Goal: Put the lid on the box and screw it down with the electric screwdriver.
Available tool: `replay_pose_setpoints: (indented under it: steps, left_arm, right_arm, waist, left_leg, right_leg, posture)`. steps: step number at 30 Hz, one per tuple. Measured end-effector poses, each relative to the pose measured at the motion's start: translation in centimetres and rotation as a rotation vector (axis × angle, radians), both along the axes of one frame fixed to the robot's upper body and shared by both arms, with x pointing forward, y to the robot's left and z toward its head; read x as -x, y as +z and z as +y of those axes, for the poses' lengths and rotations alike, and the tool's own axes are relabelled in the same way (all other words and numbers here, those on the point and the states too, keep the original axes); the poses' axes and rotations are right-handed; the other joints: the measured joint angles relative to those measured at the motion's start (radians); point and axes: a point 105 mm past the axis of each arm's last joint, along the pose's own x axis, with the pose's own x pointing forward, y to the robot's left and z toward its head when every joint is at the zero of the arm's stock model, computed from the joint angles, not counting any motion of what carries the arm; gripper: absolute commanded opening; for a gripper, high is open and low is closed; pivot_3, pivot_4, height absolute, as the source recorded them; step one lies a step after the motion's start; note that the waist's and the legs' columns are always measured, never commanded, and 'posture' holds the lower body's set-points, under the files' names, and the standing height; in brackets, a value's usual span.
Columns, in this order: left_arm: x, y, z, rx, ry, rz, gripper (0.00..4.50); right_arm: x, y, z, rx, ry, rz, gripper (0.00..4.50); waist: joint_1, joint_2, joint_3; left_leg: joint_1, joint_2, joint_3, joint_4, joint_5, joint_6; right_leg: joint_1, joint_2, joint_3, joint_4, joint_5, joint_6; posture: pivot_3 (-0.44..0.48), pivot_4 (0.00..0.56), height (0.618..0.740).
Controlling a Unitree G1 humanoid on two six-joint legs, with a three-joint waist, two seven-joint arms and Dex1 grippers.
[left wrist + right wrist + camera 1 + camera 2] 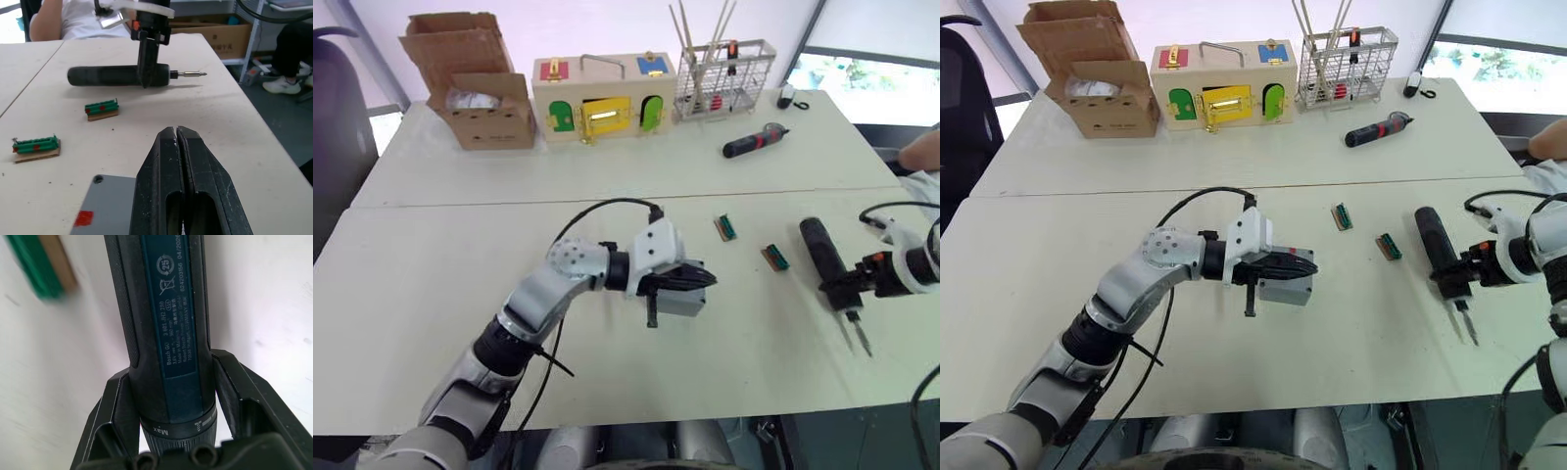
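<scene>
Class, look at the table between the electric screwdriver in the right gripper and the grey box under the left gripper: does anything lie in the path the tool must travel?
Yes. Two small green connector blocks, one nearer the electric screwdriver and one farther back, lie on the table between it and the box. The left gripper also rests shut over the box top.

Our left arm reaches forward to mid-table, left gripper [178, 161] fingers pressed together. Our right arm comes in from the right, right gripper [843, 290] fingers clamped either side of a dark cylinder.
</scene>
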Motion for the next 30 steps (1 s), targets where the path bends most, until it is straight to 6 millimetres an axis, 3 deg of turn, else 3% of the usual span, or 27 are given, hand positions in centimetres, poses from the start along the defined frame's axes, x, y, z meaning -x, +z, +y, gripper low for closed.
replay_pose_setpoints:
  steps: [2, 4, 6, 11, 15, 17, 20, 26, 30]
  left_arm:
    - [-1.4, 0.2, 0.9, -0.027, 0.024, -0.02, 0.0]
    - [-2.5, 0.5, 1.7, -0.03, 0.044, -0.026, 0.0]
    - [-3.1, 0.7, 2.2, -0.04, 0.043, -0.027, 0.0]
    - [-3.6, 1.1, 3.1, -0.095, -0.007, -0.037, 0.0]
    - [-3.4, 0.7, 4.1, -0.153, -0.04, -0.021, 0.0]
    - [-3.3, 0.5, 4.2, -0.164, -0.05, -0.013, 0.0]
    - [-3.1, 0.4, 3.9, -0.164, -0.061, -0.009, 0.0]
    - [-2.8, -1.1, 3.2, -0.169, -0.043, 0.047, 0.0]
    - [-2.3, -1.9, 2.7, -0.202, -0.058, 0.046, 0.0]
  right_arm:
    - [-1.0, 3.6, 0.7, -0.137, -0.067, -0.14, 1.82]
    - [-1.4, 7.6, 1.0, -0.236, -0.107, -0.305, 1.82]
    - [-1.6, 10.0, 2.1, -0.318, -0.094, -0.438, 1.82]
    - [-1.3, 12.5, 8.4, -0.498, 0.032, -0.826, 1.82]
    - [1.2, 14.7, 12.8, -0.364, 0.017, -1.133, 1.82]
    - [2.2, 14.4, 14.2, -0.296, 0.008, -1.201, 1.82]
    - [2.9, 12.3, 15.9, -0.283, 0.034, -1.184, 1.82]
    - [3.7, 7.7, 17.5, -0.169, 0.066, -1.13, 1.82]
    - [3.5, 7.2, 18.5, -0.107, 0.101, -1.185, 1.82]
  waist:
    - [0.001, 0.008, 0.0]
    - [0.004, 0.008, 0.0]
    - [0.005, 0.008, 0.0]
    - [-0.001, 0.008, 0.001]
    - [0.001, 0.008, 0.001]
    - [0.002, 0.008, 0.0]
    - [-0.001, 0.008, 0.0]
    - [-0.011, 0.008, 0.0]
    - [-0.027, 0.008, 0.0]
  left_leg:
    - [-0.002, 0.0, 0.002, -0.002, 0.0, 0.0]
    - [-0.002, 0.001, 0.0, -0.008, 0.001, -0.001]
    - [-0.002, 0.001, -0.001, -0.011, 0.001, -0.002]
    - [-0.002, 0.001, 0.001, -0.012, 0.002, -0.003]
    - [-0.002, 0.0, -0.001, -0.012, 0.003, -0.004]
    - [-0.002, -0.002, -0.002, -0.011, 0.003, -0.004]
    - [-0.001, -0.005, -0.002, -0.009, 0.003, -0.003]
    - [0.001, -0.006, -0.002, -0.01, 0.003, -0.003]
    - [0.002, -0.005, -0.001, -0.01, 0.003, -0.003]
  right_leg:
    - [-0.005, 0.0, 0.0, 0.001, 0.0, 0.0]
    - [-0.006, 0.0, -0.002, 0.001, 0.0, 0.0]
    - [-0.006, 0.0, -0.004, 0.0, 0.0, 0.0]
    - [-0.009, -0.001, -0.004, 0.004, 0.0, 0.0]
    - [-0.014, -0.001, -0.004, 0.018, 0.0, 0.0]
    - [-0.013, -0.001, -0.004, 0.017, 0.0, 0.0]
    - [-0.011, -0.003, -0.002, 0.017, 0.0, 0.0]
    - [-0.01, -0.003, -0.002, 0.018, 0.0, 0.0]
    - [-0.009, -0.003, -0.002, 0.018, 0.0, 0.0]
  posture:
    - [0.0, 0.15, 0.737]
    - [0.0, 0.15, 0.737]
    - [0.0, 0.15, 0.737]
    - [0.0, 0.15, 0.737]
    - [0.0, 0.15, 0.737]
    - [0.0, 0.15, 0.737]
    - [0.0, 0.15, 0.737]
    - [0.0, 0.15, 0.737]
    - [0.0, 0.15, 0.737]
